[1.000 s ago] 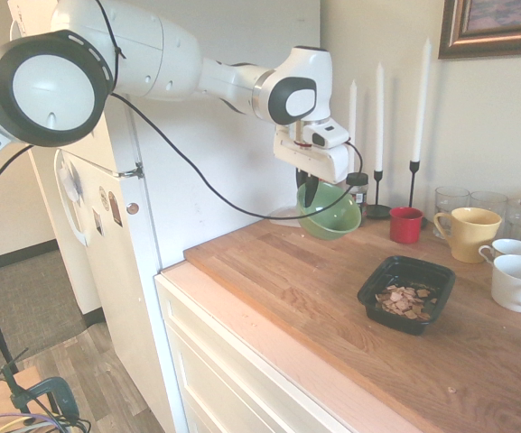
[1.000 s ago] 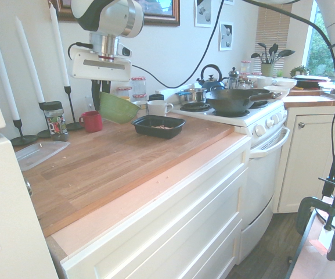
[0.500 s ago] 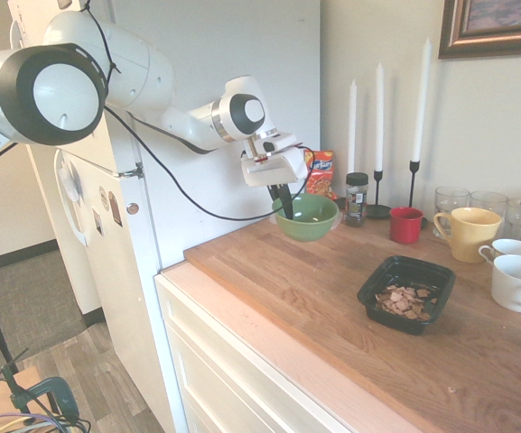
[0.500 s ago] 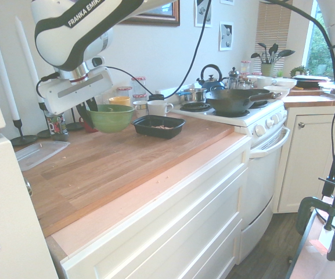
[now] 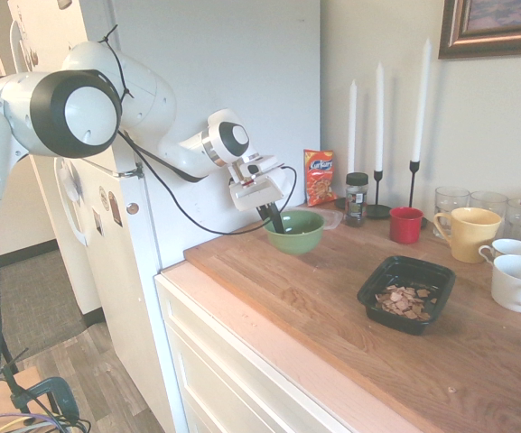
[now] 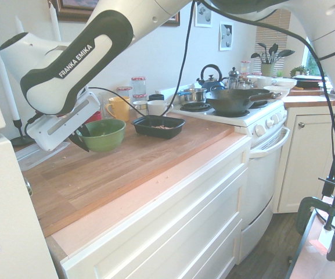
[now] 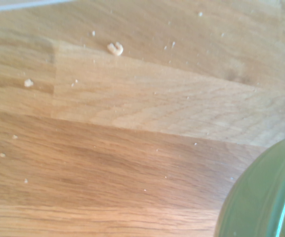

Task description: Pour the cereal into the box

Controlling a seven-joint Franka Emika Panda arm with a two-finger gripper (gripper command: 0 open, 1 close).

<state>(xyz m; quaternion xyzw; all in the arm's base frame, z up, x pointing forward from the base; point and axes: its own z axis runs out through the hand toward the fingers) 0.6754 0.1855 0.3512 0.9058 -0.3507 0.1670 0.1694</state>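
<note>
The box (image 5: 376, 278), a shallow black tray, sits on the wooden counter (image 5: 332, 307) with the tan cereal (image 5: 403, 301) lying inside it. It shows in the second exterior view too, as the box (image 6: 146, 124) with cereal (image 6: 162, 127). My gripper (image 5: 274, 219) is shut on the rim of a green bowl (image 5: 296, 231), which stands upright and low at the counter, well away from the box towards the fridge end. From the other side the gripper (image 6: 81, 137) grips the fridge-side rim of the bowl (image 6: 104, 133). The wrist view shows the bowl's edge (image 7: 265, 197) over wood with crumbs.
A yellow mug (image 5: 468, 233), white mugs (image 5: 519, 281), a red cup (image 5: 405, 225), glasses, tall candles (image 5: 379, 99), a spice jar (image 5: 357, 198) and a snack bag (image 5: 318, 178) line the wall. A clear container (image 6: 39, 154) lies behind the bowl. The stove with a wok (image 6: 237, 100) borders the counter.
The arm swung the green bowl from raised and tilted near the candles to upright and low, further from the box towards the fridge. The gripper stayed shut on its rim.
</note>
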